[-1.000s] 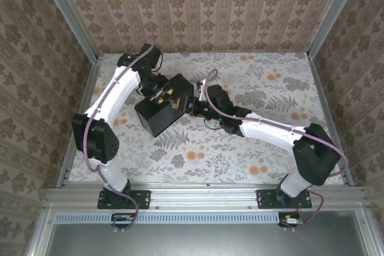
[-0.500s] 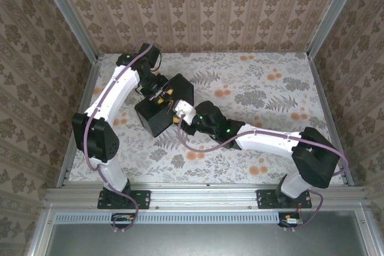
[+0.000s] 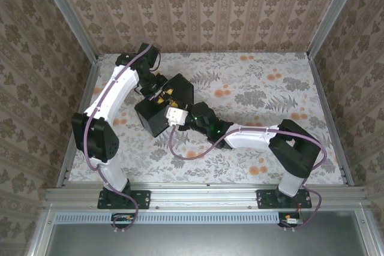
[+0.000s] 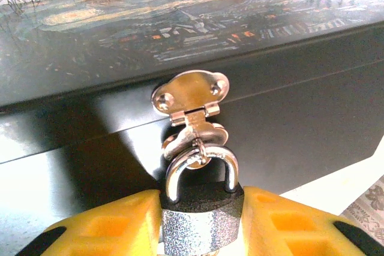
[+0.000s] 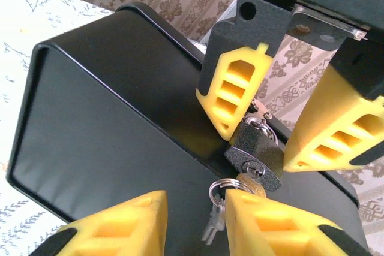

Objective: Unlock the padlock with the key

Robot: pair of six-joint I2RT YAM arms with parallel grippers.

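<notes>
Hanging from hasp [image 4: 191, 94] of closed box [image 4: 288, 118], padlock [image 4: 201, 229]

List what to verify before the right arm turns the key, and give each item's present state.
1. Padlock held steady: the left gripper clamps its body. Ok.
2. Shackle threaded through the hasp of the box and closed. Ok.
3. Key seated in the padlock's underside: looks inserted, but the depth is hidden. Cannot tell.
4. Right gripper gripping the key: its jaws stand apart. Not ok.
5. Key ring and spare key out of the way: they hang between the right fingers. Not ok.
</notes>
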